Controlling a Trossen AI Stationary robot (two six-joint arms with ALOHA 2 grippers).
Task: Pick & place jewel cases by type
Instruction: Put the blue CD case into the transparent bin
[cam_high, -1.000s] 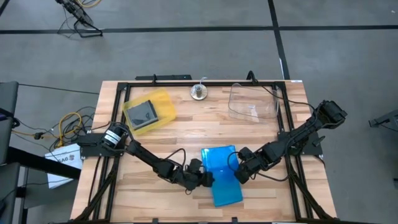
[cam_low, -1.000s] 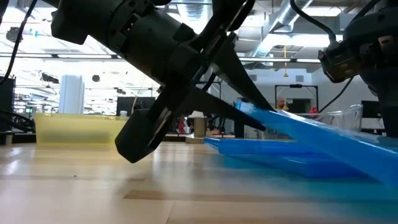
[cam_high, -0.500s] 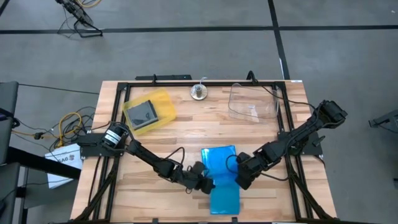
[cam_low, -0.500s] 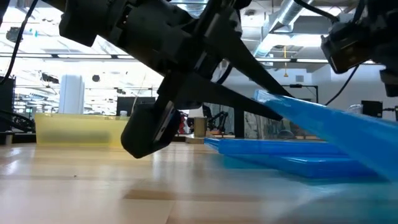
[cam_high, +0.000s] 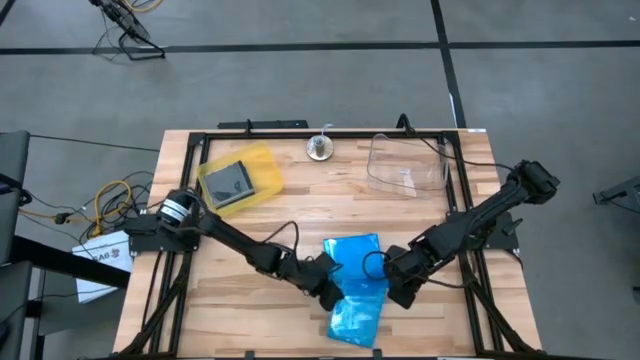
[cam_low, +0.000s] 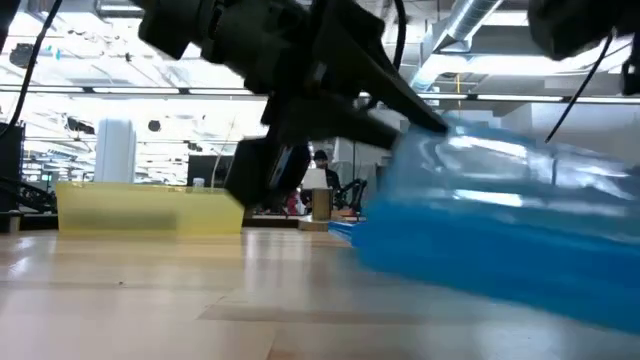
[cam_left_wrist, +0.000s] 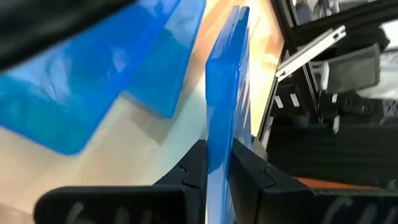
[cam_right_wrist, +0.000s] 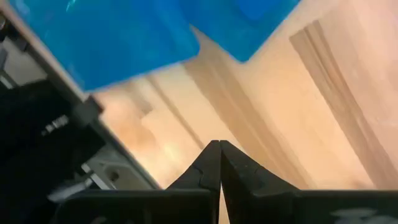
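Observation:
Three bright blue jewel cases show. Two lie flat on the table's middle, also in the low view (cam_low: 345, 231). The other (cam_high: 355, 316) is in my left gripper (cam_high: 328, 288), near the table's near edge; it fills the low view's right (cam_low: 500, 210). A smoky grey case (cam_high: 229, 181) lies in the yellow tray (cam_high: 262, 160). My right gripper (cam_high: 400, 292) is shut, just right of the blue cases, touching nothing; its closed tips (cam_right_wrist: 219, 145) hover over bare wood. My left gripper pinches the blue case between its two fingers at one edge (cam_left_wrist: 218, 163), the left one in the high view. The fingers come from the table's left, slanting down. The case stands edge-on between them and reaches away from the gripper, tilted and raised above the wood.
A clear colourless bin (cam_high: 405, 165) stands at the far right, and a small metal piece (cam_high: 320, 149) at the far middle. A black frame (cam_high: 455, 210) runs along the table's sides. Bare wood lies left of the blue cases and along the near edge.
My left gripper has risen and shifted a little right with the blue case. The case had leaned across the lying ones; now it is lifted higher and turned. My right gripper has drifted slightly toward the near edge.

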